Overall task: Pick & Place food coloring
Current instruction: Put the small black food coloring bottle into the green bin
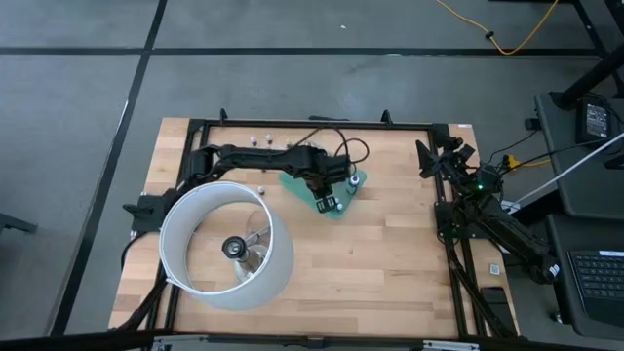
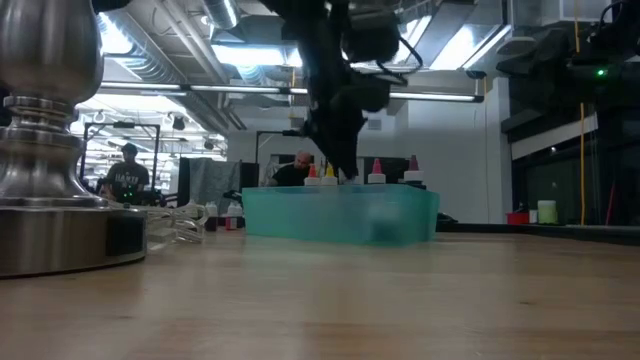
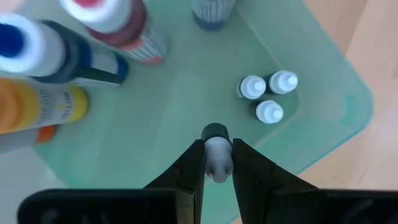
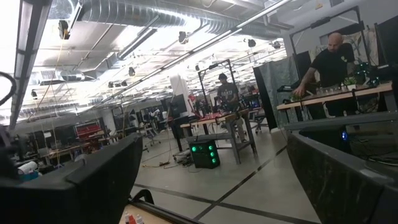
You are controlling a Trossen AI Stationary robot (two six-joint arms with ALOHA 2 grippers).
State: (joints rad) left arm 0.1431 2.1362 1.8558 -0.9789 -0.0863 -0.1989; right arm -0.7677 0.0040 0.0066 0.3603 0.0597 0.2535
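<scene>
Pale wooden table point(image 1: 390, 253) — smooth, matt grain; translucent green plastic tray point(image 3: 186, 99); polished metal lamp base point(image 2: 45, 150) — glossy.

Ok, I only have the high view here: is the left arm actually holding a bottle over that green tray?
Observer: Yes. The left wrist view shows the left gripper with its jaws shut on a tiny pale bottle above the green tray.
Operator: Any bottles inside it?
Observer: Three white-capped bottles stand huddled together near one corner.
Operator: And the right gripper?
Observer: The right gripper is open, holding nothing, facing the room.
</scene>
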